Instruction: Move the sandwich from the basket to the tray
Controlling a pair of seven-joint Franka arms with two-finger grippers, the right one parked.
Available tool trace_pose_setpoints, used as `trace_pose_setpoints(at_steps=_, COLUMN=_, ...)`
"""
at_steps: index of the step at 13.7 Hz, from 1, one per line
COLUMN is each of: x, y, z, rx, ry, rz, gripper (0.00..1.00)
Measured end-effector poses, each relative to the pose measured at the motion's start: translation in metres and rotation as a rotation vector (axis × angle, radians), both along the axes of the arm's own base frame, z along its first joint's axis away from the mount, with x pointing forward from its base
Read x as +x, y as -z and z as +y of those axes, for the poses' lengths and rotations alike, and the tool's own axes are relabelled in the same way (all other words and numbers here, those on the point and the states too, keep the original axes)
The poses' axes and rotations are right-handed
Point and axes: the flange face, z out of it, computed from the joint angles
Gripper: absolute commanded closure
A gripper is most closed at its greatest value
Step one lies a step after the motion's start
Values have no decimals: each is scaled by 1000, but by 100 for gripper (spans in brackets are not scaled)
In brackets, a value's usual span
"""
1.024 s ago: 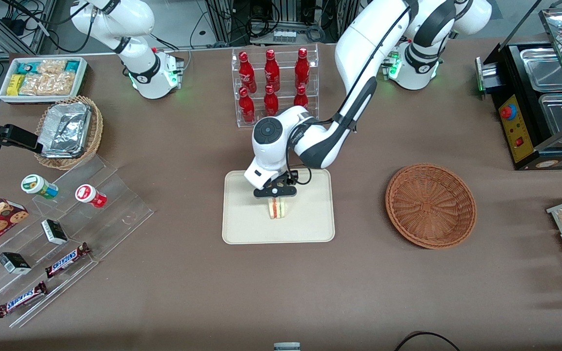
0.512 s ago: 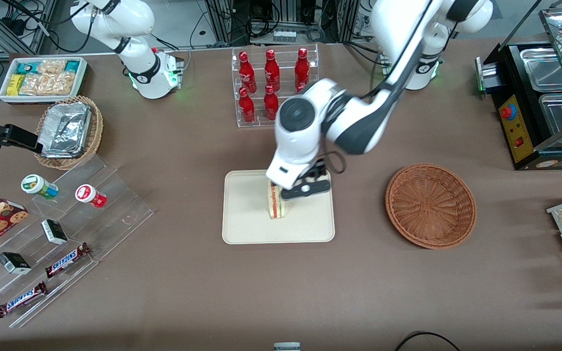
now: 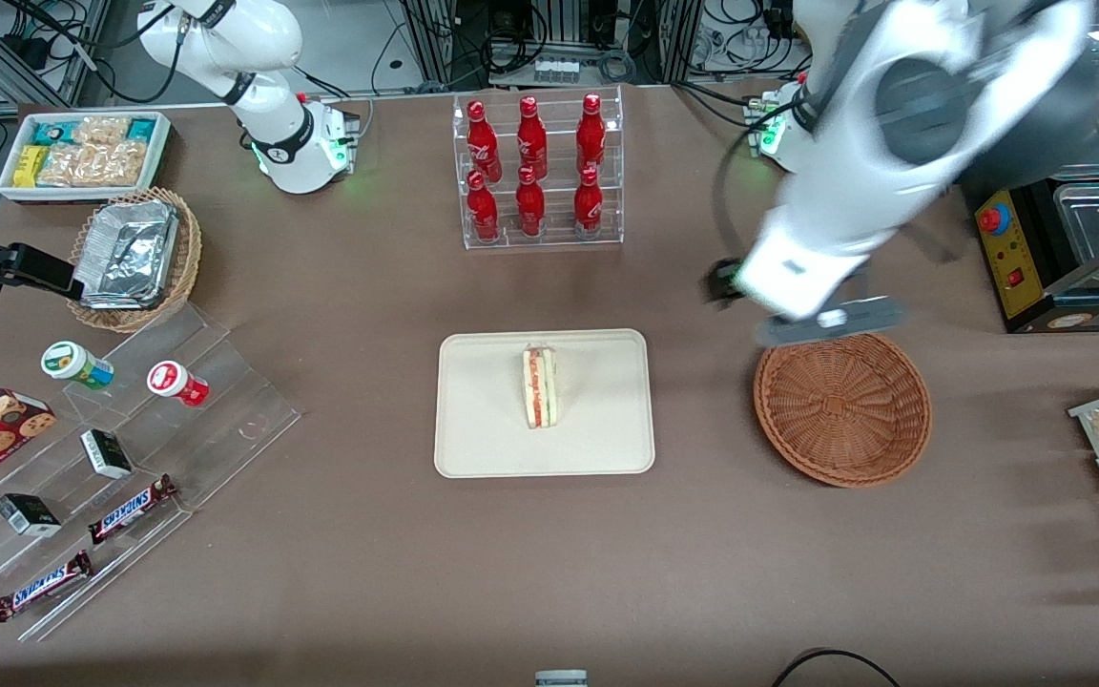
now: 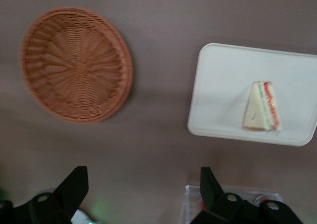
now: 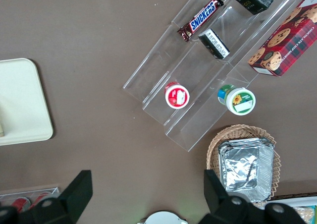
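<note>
1. Sandwich (image 3: 540, 387) stood on its edge on the tray (image 3: 483, 429), about mid-tray, red and green filling line facing up; nothing touched it.
2. In the wrist view the sandwich (image 4: 262, 107) showed as a pale wedge on the tray (image 4: 223, 95), filling along one long side.
3. Basket (image 3: 842, 403) sat on the brown table (image 3: 549, 572), near the tray toward the working arm's end, with a gap of bare table between them; nothing in it.
4. Wrist view matched: basket (image 4: 76, 64) and tray apart, not touching.
5. Gripper (image 3: 831, 324) hung in the air over the basket rim that lies farther from the front camera, well clear of the sandwich.
6. Gripper (image 4: 143, 196) fingers (image 4: 74, 184) were spread wide apart, holding nothing.
7. Rack of red bottles (image 3: 535, 167) stood farther from the front camera than the tray.
8. Tan basket with foil packets (image 3: 134, 258) sat toward the parked arm's end, with a clear stepped stand of snacks (image 3: 111, 468) nearer the camera.
</note>
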Motion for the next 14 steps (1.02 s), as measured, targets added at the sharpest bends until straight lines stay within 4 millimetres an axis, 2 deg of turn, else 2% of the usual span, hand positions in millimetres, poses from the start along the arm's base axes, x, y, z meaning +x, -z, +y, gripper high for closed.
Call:
trace_pose_setpoints(at_steps=2, x=-5, y=-26, z=53, rx=-7, ry=37, rz=15, gripper=0)
trace_pose_setpoints(at_steps=4, x=-8, y=-41, z=100, rx=-13, ry=57, rz=19, gripper=0)
trace_pose_setpoints(at_steps=9, x=-10, y=-51, z=205, rx=-35, ry=112, rz=23, gripper=0)
trace_pose_setpoints(at_steps=11, x=-16, y=-56, z=231, rx=-43, ry=137, rz=25, gripper=0)
trace_pose_setpoints(at_steps=14, x=-18, y=-59, z=238, rx=-41, ry=138, rz=21, gripper=0)
